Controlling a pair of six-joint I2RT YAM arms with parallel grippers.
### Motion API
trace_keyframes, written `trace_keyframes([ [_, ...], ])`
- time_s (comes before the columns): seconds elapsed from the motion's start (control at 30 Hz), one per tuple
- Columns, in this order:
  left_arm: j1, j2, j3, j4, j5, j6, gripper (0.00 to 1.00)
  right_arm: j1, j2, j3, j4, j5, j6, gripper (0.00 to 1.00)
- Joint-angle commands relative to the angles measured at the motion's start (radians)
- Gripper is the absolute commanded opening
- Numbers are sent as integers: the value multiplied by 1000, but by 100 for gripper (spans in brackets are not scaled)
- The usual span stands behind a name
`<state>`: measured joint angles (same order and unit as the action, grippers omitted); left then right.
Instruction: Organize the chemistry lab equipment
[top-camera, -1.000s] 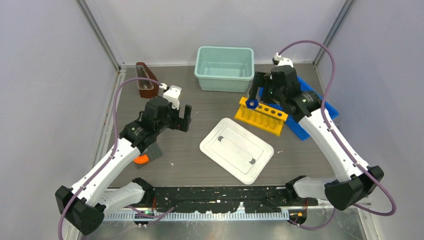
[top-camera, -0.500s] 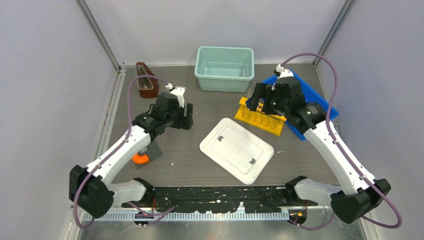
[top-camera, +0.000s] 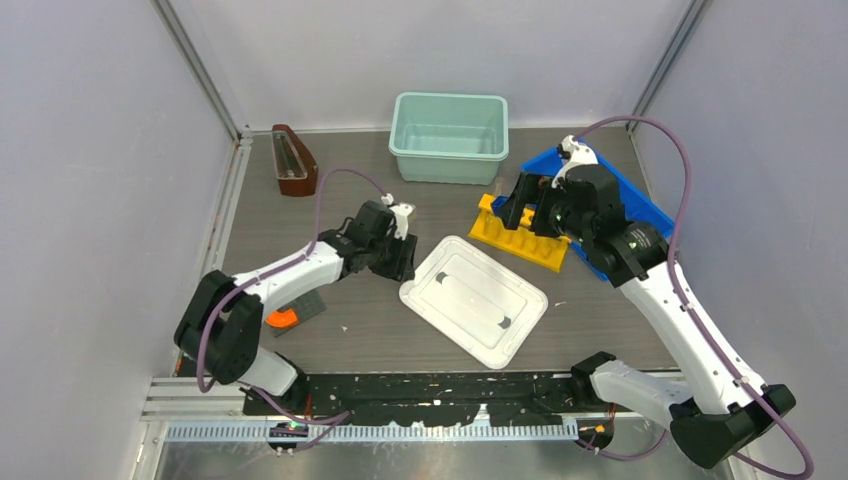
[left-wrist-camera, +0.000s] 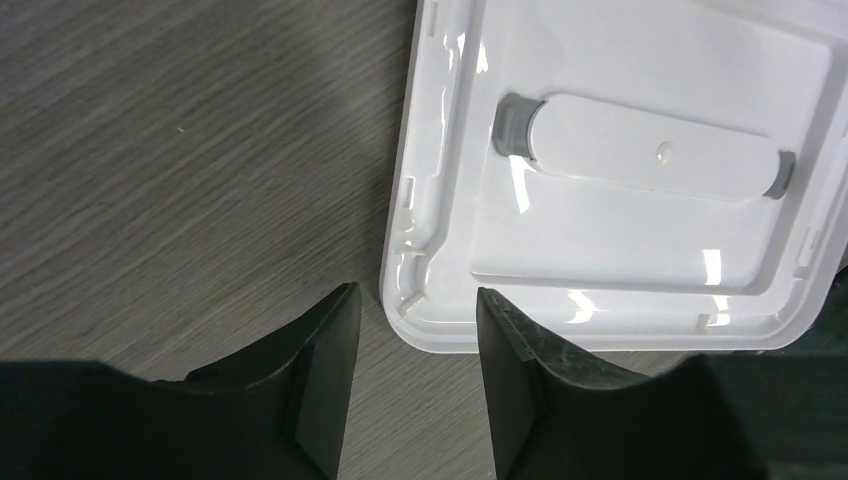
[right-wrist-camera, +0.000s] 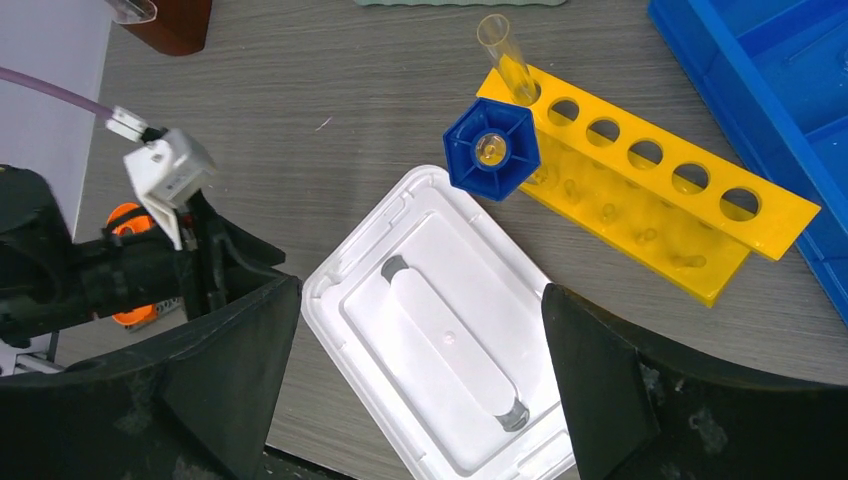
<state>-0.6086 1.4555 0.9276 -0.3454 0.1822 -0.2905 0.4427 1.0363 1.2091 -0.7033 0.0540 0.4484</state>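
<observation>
A blue hexagonal knob-like piece (right-wrist-camera: 492, 150) sits beside a clear glass tube (right-wrist-camera: 498, 45) standing in the end hole of the yellow rack (right-wrist-camera: 650, 190). My right gripper (right-wrist-camera: 420, 288) hovers open above the rack (top-camera: 525, 238) with nothing between its fingers. My left gripper (top-camera: 400, 262) is low at the left corner of the white lid (top-camera: 473, 298). In the left wrist view its jaws (left-wrist-camera: 417, 293) stand partly open astride the lid's corner (left-wrist-camera: 430, 320), not clamped on it. Tongs, rods and the triangle are out of view.
A teal bin (top-camera: 450, 135) stands at the back centre. A blue tray (top-camera: 640, 205) lies at the right behind the rack. A brown wedge-shaped box (top-camera: 293, 160) is at the back left. An orange piece on a grey plate (top-camera: 285, 317) lies near the left arm.
My left arm has swung right and forward to the lid's corner while its jaws narrowed. The right gripper has drifted slightly toward the front over the rack and now hides the blue knob from above.
</observation>
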Motion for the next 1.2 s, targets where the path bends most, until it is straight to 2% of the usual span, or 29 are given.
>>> trace_keyframes([
  [0.0,-16,37,-30,111,-13,0,47,-1,-52,-10,69,16,14,98],
  [0.17,-19,79,-64,161,-28,13,43,-2,-89,-23,75,102,40,100],
  [0.47,-27,152,-76,138,-58,21,32,-1,-116,-50,97,96,54,100],
  [0.6,-26,157,-74,103,-62,24,16,-1,-113,-27,85,33,44,96],
  [0.73,-28,114,-35,-20,-79,24,0,-1,-121,-8,95,-53,47,91],
  [0.87,-29,18,-2,-162,-109,32,0,0,-99,29,69,-104,44,88],
  [1.03,-29,-131,24,-313,-173,34,0,8,-80,88,48,-92,14,84],
  [1.17,-27,-241,52,-399,-239,42,0,56,-75,92,95,-73,-78,83],
])
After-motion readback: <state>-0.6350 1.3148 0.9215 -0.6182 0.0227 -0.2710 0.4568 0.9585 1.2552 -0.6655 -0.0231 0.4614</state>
